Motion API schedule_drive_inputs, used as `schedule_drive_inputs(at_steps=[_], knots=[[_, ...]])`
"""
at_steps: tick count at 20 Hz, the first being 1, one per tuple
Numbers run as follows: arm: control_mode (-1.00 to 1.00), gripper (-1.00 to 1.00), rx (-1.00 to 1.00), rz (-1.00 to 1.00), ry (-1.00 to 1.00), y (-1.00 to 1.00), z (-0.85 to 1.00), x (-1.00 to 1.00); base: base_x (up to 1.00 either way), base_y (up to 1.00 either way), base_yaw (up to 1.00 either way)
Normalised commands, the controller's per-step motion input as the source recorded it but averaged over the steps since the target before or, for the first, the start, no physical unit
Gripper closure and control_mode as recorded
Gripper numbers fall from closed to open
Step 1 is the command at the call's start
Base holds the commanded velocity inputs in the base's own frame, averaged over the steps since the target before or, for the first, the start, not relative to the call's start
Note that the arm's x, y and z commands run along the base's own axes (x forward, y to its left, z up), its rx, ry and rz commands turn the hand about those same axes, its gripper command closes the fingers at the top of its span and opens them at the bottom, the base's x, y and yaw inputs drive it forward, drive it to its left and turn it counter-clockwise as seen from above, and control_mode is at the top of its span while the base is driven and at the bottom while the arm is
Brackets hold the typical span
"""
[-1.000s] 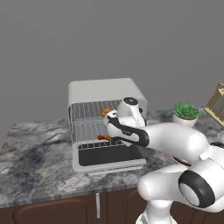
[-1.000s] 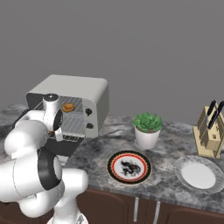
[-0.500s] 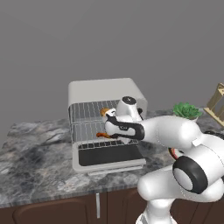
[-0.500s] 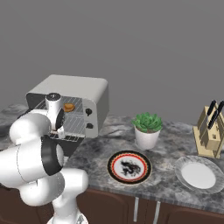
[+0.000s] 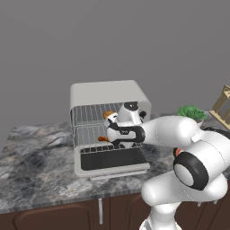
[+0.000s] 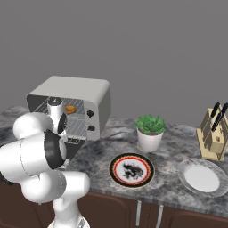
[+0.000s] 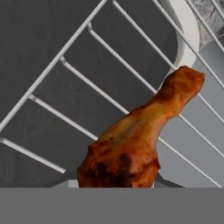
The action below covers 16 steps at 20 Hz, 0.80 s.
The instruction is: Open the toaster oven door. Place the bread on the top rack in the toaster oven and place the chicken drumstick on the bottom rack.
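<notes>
Brown chicken drumstick (image 7: 135, 144) sits clamped in the tool (image 5: 109, 133), over the bottom rack (image 7: 65, 109).

From my hand view the chicken drumstick (image 7: 135, 144) covers my fingertips, its thick end cut off below. My wrist hides most of it from the left base view.

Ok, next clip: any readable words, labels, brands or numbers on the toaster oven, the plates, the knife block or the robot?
None can be read.
Toaster oven: two plain black knobs, no markings.
Patterned plate: dark central figure, no lettering.
Knife block: no label.
</notes>
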Motion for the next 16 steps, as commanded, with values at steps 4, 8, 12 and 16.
schedule_drive_inputs(at_steps=[4, 8, 12, 16], knots=[[-1.00, 1.00, 0.00, 0.00, -0.07, -0.02, -0.02, 0.00, 0.00, 0.00, 0.00], [-1.00, 1.00, 0.00, 0.00, -0.05, 0.00, 0.00, 0.00, 0.00, 0.00, 0.00], [-1.00, -1.00, 0.00, -0.01, -0.03, 0.00, 0.00, 0.00, 0.00, 0.00, 0.00], [-1.00, -1.00, -0.01, -0.01, 0.00, 0.00, 0.31, 0.00, 0.00, 0.00, 0.00]])
